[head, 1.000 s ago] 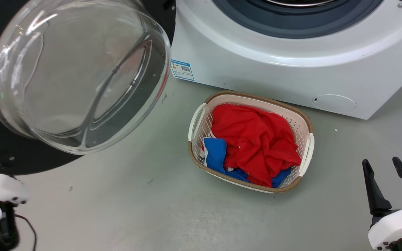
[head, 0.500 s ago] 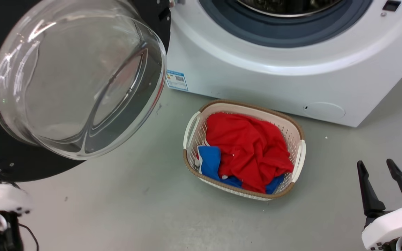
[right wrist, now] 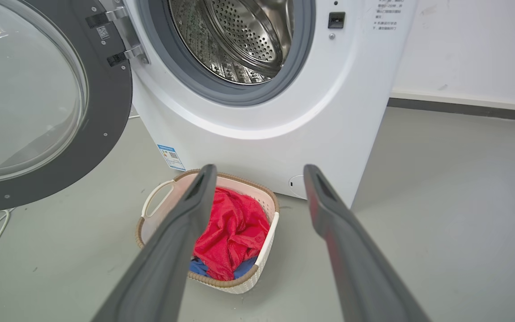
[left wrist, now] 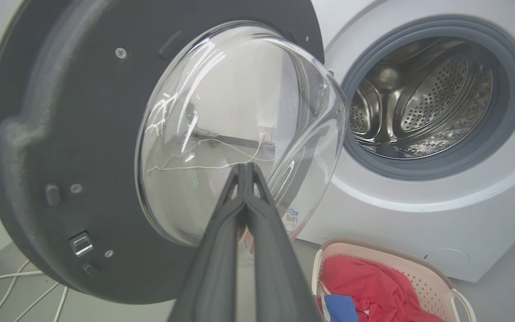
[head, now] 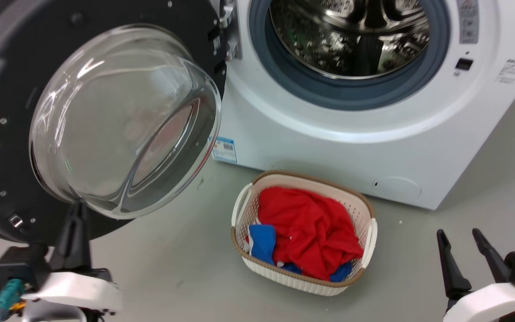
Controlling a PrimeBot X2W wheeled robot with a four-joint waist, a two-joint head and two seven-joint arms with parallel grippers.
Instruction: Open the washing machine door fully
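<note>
Grey floor (head: 172, 277), white wall (right wrist: 463, 44), washing machine door (head: 2, 134) open, left jaws clenched, right jaws apart

Straight ahead of the left pincer (left wrist: 245, 167): clear, glossy glass, streaked with highlights, bulging from the door (left wrist: 61, 134); around it dark plastic, matt and faintly grainy, dotted with small bright metal screws. Off to that pincer's right: polished, perforated steel in the drum (left wrist: 423, 98), dull grey rubber for the ring (left wrist: 512, 116) about it, smooth glossy white on the machine's front (left wrist: 418, 214). Beyond the right pincer (right wrist: 259, 171): cream plastic basket (right wrist: 268, 232), pierced like weave, with a brown braided rim; inside, soft creased red cloth (right wrist: 230, 232) over blue cloth (head: 262, 241). Under both: smooth, matt grey floor (right wrist: 441, 201). Matt dark grey, slightly rubbery-looking fingers (right wrist: 172, 250).
</note>
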